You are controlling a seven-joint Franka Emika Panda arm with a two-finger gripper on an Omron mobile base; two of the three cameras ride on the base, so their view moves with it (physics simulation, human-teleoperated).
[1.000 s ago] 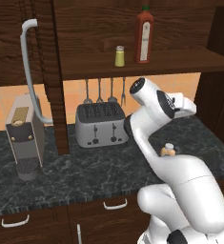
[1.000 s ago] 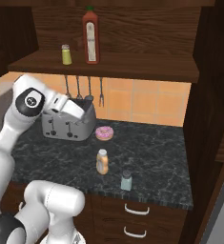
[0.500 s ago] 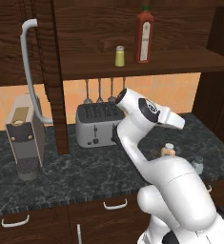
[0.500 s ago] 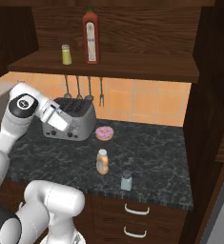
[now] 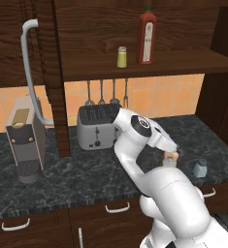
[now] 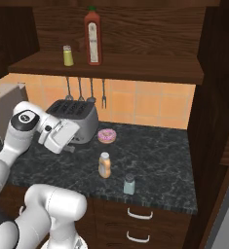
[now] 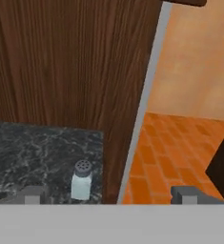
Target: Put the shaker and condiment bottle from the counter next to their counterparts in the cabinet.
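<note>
With the arm (image 5: 135, 145) clear of it in the right view, condiment bottle (image 5: 171, 157) cap visible

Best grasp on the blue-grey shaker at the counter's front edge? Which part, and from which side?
Grip the shaker across its squat body, below the narrower grey top, probably coming down from above. It stands upright near the counter front edge. The condiment bottle stands apart on one side, so set the fingers across the other axis. The gripper is open with the shaker low in the hand view.
</note>
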